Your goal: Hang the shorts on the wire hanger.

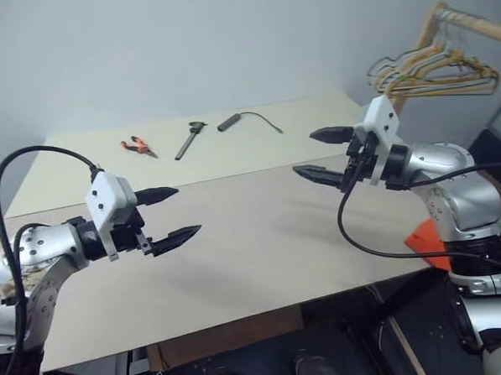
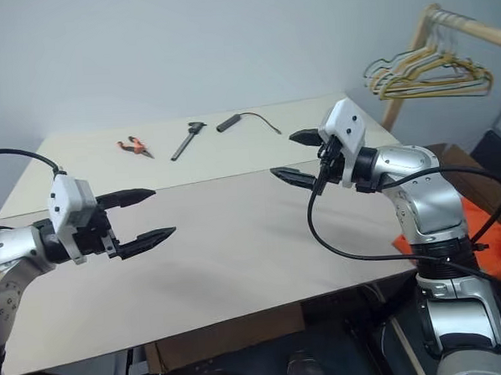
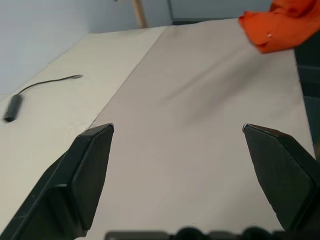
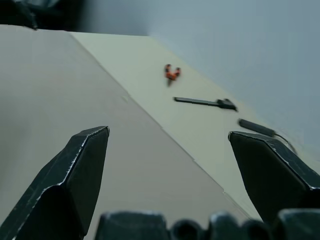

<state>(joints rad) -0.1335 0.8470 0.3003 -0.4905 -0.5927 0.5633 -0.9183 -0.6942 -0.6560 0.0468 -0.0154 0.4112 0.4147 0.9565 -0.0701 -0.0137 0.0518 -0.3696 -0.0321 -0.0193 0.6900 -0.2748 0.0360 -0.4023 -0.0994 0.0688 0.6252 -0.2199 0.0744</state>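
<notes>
Two wide-open hands, left hand (image 1: 169,213) and right hand (image 1: 318,155), above table (image 1: 261,237).

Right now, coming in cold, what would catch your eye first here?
Both arms hover over the table, the left tool and right tool both open and holding nothing. The orange shorts lie off the table's right edge, beside the right arm. Hangers hang bunched on a wooden rack at far right.

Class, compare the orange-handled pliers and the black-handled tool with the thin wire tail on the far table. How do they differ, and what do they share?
The small orange-handled pliers are bright and short with spread handles; the black-handled tool with the thin wire tail is dark, with a stubby grip trailing a long thin tail. The pliers lie furthest to the left, the wire-tailed tool furthest right, a dark metal tool between them. Both lie flat, untouched, on the pale far table.
</notes>
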